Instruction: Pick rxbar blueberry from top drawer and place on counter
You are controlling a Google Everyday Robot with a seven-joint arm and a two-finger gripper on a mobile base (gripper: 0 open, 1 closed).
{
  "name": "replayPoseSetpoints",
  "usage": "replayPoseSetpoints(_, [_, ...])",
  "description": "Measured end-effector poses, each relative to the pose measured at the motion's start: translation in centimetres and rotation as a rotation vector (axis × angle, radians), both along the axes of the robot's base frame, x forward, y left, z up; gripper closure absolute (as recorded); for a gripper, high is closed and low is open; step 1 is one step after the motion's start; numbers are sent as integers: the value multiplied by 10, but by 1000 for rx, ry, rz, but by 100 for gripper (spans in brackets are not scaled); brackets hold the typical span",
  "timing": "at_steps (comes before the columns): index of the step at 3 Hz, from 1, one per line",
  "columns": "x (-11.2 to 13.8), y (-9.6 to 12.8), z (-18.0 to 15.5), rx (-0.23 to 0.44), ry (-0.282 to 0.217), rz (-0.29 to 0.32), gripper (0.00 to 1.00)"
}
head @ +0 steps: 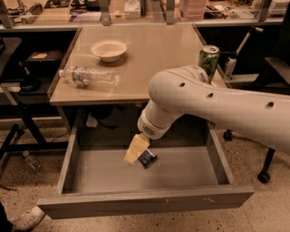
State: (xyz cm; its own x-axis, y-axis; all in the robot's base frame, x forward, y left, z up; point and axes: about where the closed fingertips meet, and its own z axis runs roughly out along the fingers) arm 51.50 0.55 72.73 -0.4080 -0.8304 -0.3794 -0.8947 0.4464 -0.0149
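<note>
The rxbar blueberry (148, 158), a small dark bar with a blue label, lies on the floor of the open top drawer (145, 201), near its middle. My gripper (136, 149), pale yellow, reaches down into the drawer and sits right at the bar's left end, covering part of it. The big white arm crosses from the right, over the drawer's back edge. The beige counter (154, 54) is directly above the drawer.
On the counter stand a white bowl (108, 49), a clear plastic bottle (88, 76) lying on its side, and a green can (208, 59) at the right edge. A cluttered bench (136, 13) runs behind. A chair base (265, 174) stands at the right.
</note>
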Motion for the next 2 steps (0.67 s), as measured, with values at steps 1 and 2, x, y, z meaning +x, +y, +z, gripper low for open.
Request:
replayPoseSetpoints(1, [1,1,-7,5,-4,4,0])
replayPoseSetpoints(2, [4,-1,-34,28,7,-28,0])
